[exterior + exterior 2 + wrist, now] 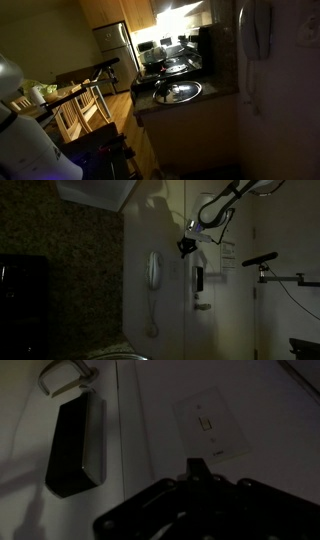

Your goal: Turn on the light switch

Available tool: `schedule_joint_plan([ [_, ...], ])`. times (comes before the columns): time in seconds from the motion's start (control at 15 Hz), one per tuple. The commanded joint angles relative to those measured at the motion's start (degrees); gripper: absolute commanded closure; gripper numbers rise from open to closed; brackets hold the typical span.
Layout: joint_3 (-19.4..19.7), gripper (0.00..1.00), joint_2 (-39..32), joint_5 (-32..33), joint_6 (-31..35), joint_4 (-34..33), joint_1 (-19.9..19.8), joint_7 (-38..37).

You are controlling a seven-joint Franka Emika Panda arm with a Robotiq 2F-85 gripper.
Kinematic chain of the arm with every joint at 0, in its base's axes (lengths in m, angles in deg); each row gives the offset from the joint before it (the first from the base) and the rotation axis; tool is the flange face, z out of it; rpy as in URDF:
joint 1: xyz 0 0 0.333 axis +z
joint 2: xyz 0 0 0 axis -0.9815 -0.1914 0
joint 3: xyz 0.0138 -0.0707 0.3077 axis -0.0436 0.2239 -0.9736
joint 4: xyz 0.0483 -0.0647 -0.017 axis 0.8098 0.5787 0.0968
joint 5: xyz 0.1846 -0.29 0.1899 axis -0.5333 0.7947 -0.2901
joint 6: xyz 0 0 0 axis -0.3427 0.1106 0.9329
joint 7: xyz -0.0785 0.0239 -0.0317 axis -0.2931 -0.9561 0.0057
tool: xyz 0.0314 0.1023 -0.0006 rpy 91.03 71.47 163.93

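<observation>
In the wrist view the light switch is a small off-white plate with a short toggle, on the wall right of a vertical wall edge. My gripper is a dark shape at the bottom of that view. Its fingertips are together in one point just below the plate, with a small gap to it. In an exterior view the gripper hangs from the arm close to the wall's corner edge. I can just make out the switch there in the dim light.
A black box hangs on the door left of the switch, also seen in an exterior view. A white wall phone with a dangling cord shows in both exterior views. A kitchen counter with a shiny metal lid on it stands beside the wall.
</observation>
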Motion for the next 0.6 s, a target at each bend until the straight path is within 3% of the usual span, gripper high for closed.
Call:
schedule_joint_plan([
  [0.0, -0.18, 1.00, -1.97, 3.30, -4.31, -3.45, 1.51, -2.93],
  [0.53, -1.56, 1.00, -5.47, 1.21, -10.80, -8.12, 2.01, 0.58],
])
